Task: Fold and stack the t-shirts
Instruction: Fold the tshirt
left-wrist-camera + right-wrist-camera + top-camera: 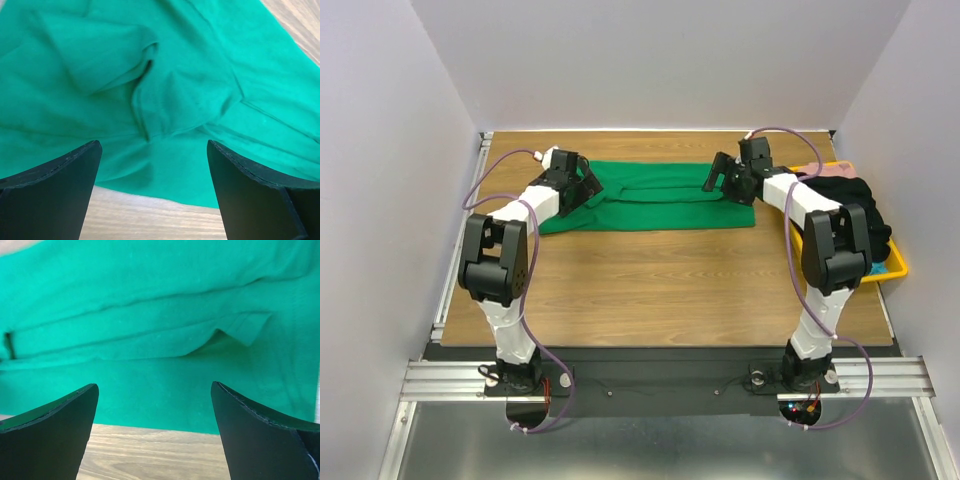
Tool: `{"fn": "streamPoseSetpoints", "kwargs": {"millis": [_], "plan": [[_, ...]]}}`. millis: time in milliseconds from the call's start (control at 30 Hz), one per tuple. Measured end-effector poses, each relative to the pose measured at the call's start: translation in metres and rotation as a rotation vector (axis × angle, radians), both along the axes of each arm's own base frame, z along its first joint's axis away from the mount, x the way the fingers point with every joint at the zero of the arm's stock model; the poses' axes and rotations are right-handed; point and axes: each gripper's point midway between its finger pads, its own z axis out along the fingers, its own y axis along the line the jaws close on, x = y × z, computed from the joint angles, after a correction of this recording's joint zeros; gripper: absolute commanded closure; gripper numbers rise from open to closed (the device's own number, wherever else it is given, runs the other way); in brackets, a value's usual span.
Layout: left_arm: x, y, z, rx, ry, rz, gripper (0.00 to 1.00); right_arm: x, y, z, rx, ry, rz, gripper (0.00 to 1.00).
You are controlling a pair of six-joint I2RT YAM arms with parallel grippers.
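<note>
A bright green t-shirt [655, 200] lies folded into a long band across the far half of the table. My left gripper [588, 190] hangs open over its left end, where a folded sleeve [100, 55] and the cloth's near edge [165, 192] show. My right gripper [722, 185] hangs open over the right end; the right wrist view shows the folded layers [150, 325] and the near edge [160, 422] with bare wood between the fingers. Neither gripper holds cloth.
A yellow tray [895, 262] at the right table edge holds a heap of black cloth [860, 205] with something pink [815, 170] behind it. Bare wooden tabletop [660, 290] lies between the shirt and the arm bases. White walls close in the table.
</note>
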Motion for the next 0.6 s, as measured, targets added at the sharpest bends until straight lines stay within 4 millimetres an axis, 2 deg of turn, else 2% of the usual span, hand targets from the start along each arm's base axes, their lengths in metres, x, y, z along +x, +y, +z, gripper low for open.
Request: {"fn": "streamPoseSetpoints", "kwargs": {"millis": [133,300,433,600], "plan": [[0.014,-0.007,-0.008,-0.004,0.001,-0.014,0.01,0.003,0.005,-0.024,0.002,0.047,0.017,0.0],[0.033,-0.01,-0.019,0.006,0.007,-0.02,0.02,0.014,0.007,-0.044,-0.002,0.077,0.017,0.0],[0.056,-0.015,-0.024,0.007,-0.007,-0.022,0.01,0.032,0.009,-0.043,-0.001,0.056,0.005,0.0],[0.076,-0.017,-0.018,0.013,-0.033,-0.012,0.01,0.052,0.011,-0.035,0.004,0.02,-0.009,0.0]]}}
